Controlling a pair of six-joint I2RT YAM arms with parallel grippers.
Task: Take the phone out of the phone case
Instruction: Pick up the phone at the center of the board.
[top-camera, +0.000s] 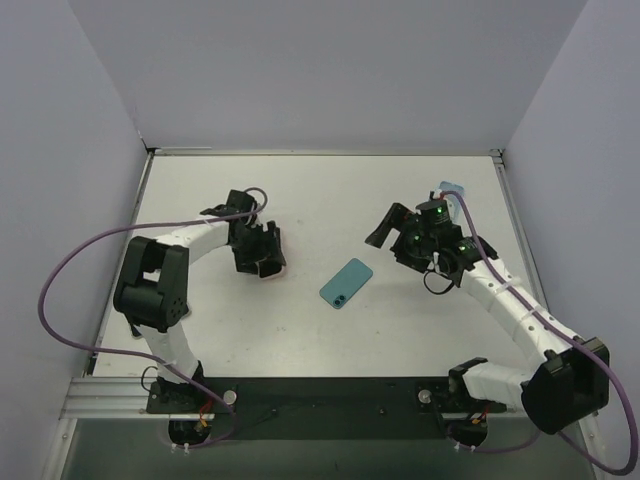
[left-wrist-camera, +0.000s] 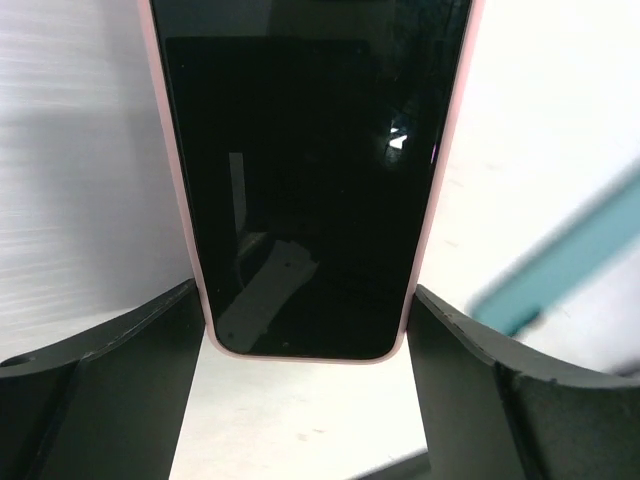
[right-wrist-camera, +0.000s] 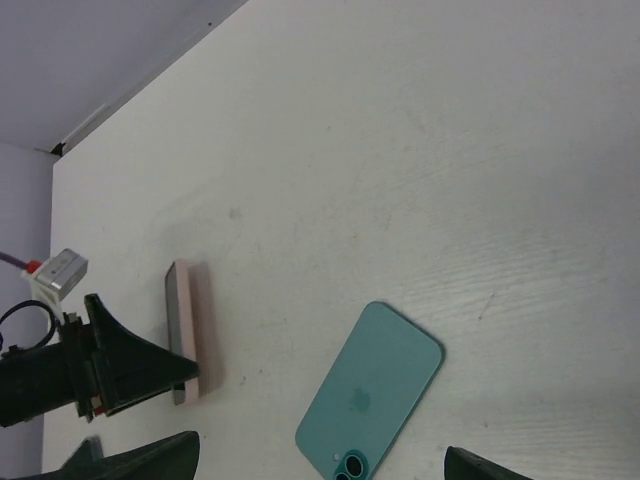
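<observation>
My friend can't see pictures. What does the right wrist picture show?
A teal phone lies face down on a white table. Left of it, a pink case is tilted above the table, held at one end by the left tool.

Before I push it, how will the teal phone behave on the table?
The teal phone lies flat, back up, so it should slide, not tip or roll. Pushed off-centre, this thin slab probably spins. Its smooth back looks slippery, and the low edges offer little grip.
</observation>
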